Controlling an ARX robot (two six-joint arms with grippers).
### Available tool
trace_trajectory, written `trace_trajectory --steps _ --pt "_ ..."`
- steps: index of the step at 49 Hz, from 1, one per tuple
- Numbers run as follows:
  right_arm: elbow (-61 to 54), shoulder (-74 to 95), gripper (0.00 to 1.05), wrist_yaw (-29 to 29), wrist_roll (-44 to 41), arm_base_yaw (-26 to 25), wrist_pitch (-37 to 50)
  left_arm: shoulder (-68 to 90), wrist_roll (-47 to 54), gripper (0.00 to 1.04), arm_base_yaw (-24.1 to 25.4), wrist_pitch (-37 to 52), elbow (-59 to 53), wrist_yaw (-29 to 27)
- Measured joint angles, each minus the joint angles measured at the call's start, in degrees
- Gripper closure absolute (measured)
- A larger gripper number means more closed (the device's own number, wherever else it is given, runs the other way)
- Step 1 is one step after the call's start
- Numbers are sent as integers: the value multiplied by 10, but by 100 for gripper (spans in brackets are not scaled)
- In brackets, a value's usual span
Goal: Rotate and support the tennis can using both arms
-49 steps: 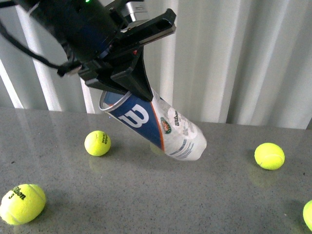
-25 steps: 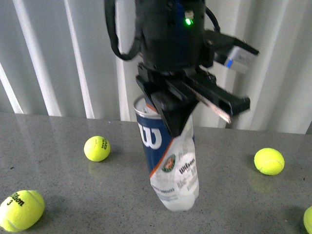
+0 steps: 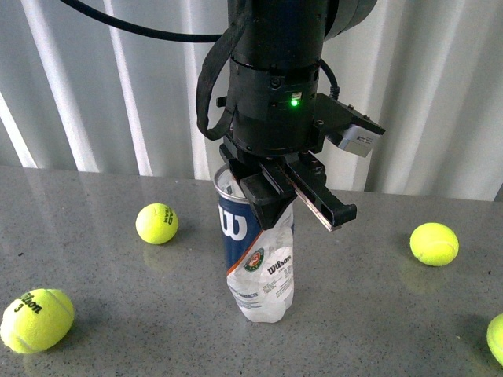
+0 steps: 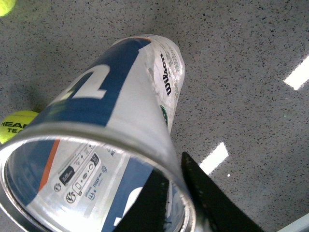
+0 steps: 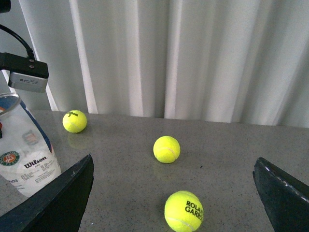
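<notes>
Can [image 3: 259, 267] looked light, thin-walled, slick; L gripper [image 3: 271, 206] clamped its rim, R gripper [image 5: 172, 166] gaped empty nearby; best hold mid-body.

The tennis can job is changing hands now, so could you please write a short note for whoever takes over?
Left claw: shut on the tennis can at its open rim, one finger inside.
Right claw: open, empty, off to the can's side.
Can: about upright, base down at the grey table.
Done: can turned upright.
Left: probably bring the right claw in to support it.
</notes>
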Motion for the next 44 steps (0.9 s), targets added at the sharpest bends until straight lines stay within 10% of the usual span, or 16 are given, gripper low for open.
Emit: trace_trajectory --steps 26,44 --pt "0 0 7 0 0 0 0 -20 -73 5 -11 19 32 69" --pt "0 0 7 0 0 0 0 -161 -282 7 -6 219 -99 119"
